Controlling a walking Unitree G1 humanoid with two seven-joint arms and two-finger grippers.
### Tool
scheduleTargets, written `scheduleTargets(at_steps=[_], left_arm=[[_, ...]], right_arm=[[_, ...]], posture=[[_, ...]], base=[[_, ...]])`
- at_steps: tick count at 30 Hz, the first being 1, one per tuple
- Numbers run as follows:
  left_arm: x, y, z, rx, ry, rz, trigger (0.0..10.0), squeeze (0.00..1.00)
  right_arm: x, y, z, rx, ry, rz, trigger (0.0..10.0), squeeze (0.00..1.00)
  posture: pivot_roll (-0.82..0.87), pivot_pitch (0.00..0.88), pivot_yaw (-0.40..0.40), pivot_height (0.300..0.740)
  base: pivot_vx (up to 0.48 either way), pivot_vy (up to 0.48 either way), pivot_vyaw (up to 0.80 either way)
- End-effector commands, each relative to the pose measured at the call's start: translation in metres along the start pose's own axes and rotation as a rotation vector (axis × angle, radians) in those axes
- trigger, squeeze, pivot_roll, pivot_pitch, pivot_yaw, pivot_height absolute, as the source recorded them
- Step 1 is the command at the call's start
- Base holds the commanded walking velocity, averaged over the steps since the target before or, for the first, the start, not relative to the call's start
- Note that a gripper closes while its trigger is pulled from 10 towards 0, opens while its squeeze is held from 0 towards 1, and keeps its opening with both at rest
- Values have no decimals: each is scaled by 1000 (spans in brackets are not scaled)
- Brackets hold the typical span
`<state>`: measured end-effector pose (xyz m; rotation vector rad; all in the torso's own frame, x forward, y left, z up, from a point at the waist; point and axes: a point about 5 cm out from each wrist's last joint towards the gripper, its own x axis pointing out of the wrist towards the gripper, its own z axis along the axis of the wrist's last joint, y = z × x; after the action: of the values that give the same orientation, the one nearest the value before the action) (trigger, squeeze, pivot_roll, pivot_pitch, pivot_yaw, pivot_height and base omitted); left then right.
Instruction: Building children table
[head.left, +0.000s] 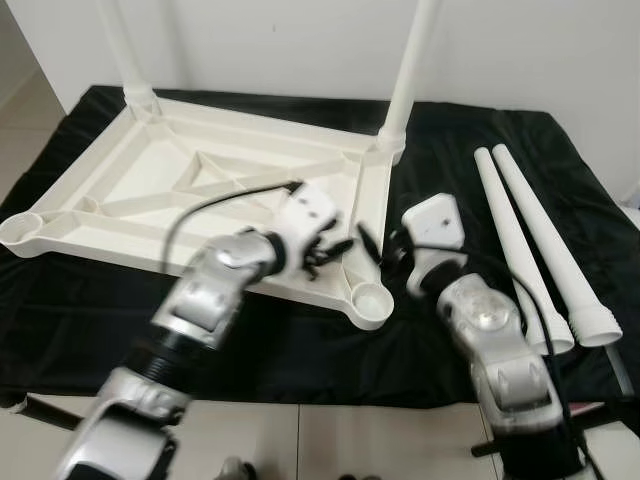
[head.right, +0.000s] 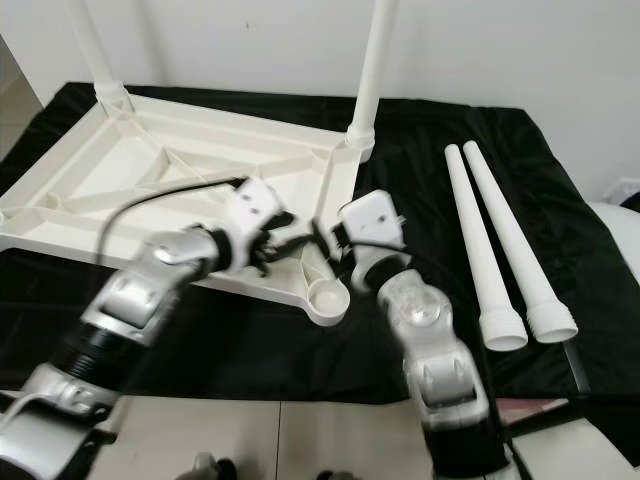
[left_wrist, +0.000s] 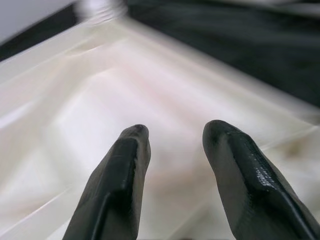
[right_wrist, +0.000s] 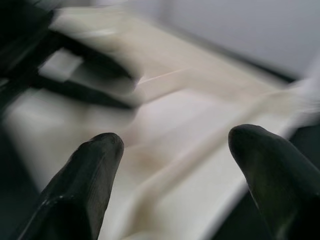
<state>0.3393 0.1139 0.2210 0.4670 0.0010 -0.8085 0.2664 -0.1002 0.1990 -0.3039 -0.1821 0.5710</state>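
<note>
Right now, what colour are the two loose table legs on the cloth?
White; the two loose legs lie side by side on the black cloth, clearest in the left eye view.

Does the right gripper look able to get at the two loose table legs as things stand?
Probably yes: the right gripper is open, and the loose legs lie uncovered on the black cloth beside that arm.

The upturned tabletop (head.left: 150, 190) lies on the cloth (head.left: 450, 170), two legs (head.left: 405, 80) standing at its far corners; two loose legs (head.left: 530, 240) lie to its right.

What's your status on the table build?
Left gripper and right gripper open over upturned white plastic tabletop. Two legs fitted, two loose white legs on black cloth. Nothing blocking.
</note>
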Motion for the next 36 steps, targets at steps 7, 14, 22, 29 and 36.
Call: scheduleTargets(at_steps=[7, 14, 22, 29, 36], left_arm=[[-50, 38, -5, 137, 84, 216, 10000, 0], [-62, 40, -6, 126, 91, 267, 10000, 0], [-49, 24, -6, 115, 76, 209, 10000, 0], [-38, 7, -11, 144, 92, 83, 10000, 0], [-16, -14, -7, 146, 51, -83, 10000, 0]], right_arm=[[-9, 29, -12, 14, 63, 161, 10000, 0], [0, 15, -55, -272, 329, 30, 10000, 0], [-15, -24, -64, -312, 432, -174, 10000, 0], [-32, -56, -70, -351, 493, -351, 10000, 0], [-29, -76, -49, -304, 349, -494, 10000, 0]], posture=[[44, 154, -37, 740], [65, 148, -60, 740], [44, 158, -47, 740], [26, 157, -31, 740], [18, 153, -20, 740]], base=[[0, 0, 0], [0, 0, 0], [0, 0, 0], [0, 0, 0], [0, 0, 0]])
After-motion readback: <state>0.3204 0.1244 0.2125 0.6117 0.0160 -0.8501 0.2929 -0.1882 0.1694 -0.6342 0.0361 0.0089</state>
